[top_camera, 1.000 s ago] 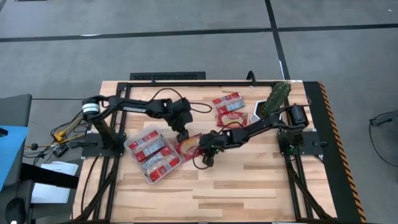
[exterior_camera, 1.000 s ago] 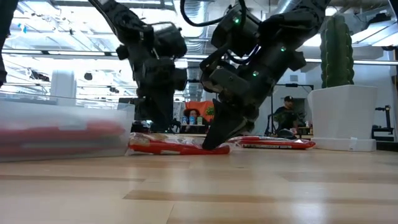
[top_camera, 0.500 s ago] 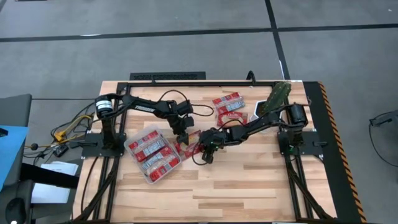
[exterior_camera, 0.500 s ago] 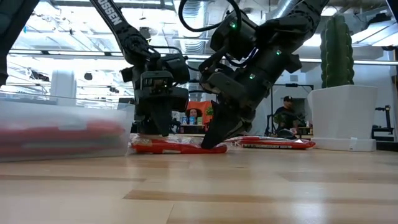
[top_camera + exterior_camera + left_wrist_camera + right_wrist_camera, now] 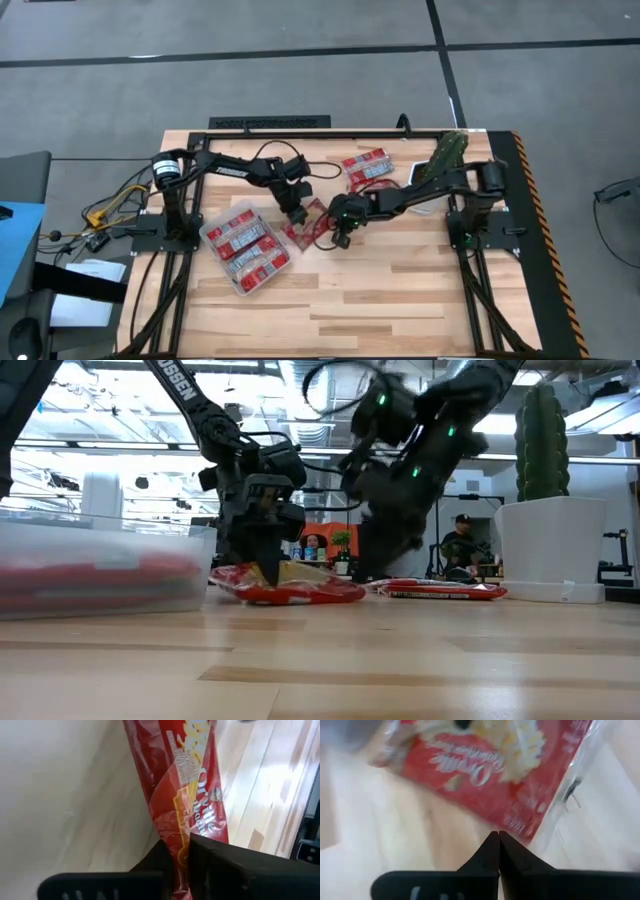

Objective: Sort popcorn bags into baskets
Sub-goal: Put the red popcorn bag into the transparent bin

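pinching popcorn bag [image 5: 307, 228] edge, left tool [image 5: 297, 212] beside tub [image 5: 246, 250], right tool [image 5: 340, 237] closed, empty

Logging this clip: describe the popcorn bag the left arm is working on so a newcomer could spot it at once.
Start at the clear tub of bags on the table's left. Just right of it lies one red popcorn bag, alone mid-table. Unlike the flat bags by the far edge, it is pinched by the left gripper and tilted, one edge raised.
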`<state>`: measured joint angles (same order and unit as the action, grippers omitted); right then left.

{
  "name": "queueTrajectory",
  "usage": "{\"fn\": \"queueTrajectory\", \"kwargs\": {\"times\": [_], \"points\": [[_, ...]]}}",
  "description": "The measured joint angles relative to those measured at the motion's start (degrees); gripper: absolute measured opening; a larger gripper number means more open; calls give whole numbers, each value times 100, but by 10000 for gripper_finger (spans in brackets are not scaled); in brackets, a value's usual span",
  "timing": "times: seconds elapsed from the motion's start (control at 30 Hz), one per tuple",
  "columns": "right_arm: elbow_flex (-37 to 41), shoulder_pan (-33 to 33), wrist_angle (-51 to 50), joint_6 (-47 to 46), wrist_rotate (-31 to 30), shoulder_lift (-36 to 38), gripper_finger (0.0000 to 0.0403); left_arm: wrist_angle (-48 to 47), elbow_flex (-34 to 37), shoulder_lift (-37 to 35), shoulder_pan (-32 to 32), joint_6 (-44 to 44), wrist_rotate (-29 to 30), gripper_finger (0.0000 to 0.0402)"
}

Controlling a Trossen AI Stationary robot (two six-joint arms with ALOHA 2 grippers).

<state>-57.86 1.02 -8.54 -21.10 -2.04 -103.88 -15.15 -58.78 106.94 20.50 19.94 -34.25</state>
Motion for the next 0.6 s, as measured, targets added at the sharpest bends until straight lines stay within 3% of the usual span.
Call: {"fn": "queueTrajectory", "kwargs": {"times": [0.13, 0.37, 0.47, 0.6], "points": [[-12, -25, -633, 3, 25, 609, 20, -583, -428, -230, 56, -84, 75, 6], [-18, -354, -1030, -128, -353, 1417, 28, -2914, -1534, -1017, -7, -727, 306, 4], [-24, -554, -1043, -131, -631, 1563, 22, -3642, -1650, -1721, -133, -689, 543, 4], [-27, -772, -1029, -135, -749, 1550, 16, -4040, -1240, -3013, -471, -125, 929, 3]]}}
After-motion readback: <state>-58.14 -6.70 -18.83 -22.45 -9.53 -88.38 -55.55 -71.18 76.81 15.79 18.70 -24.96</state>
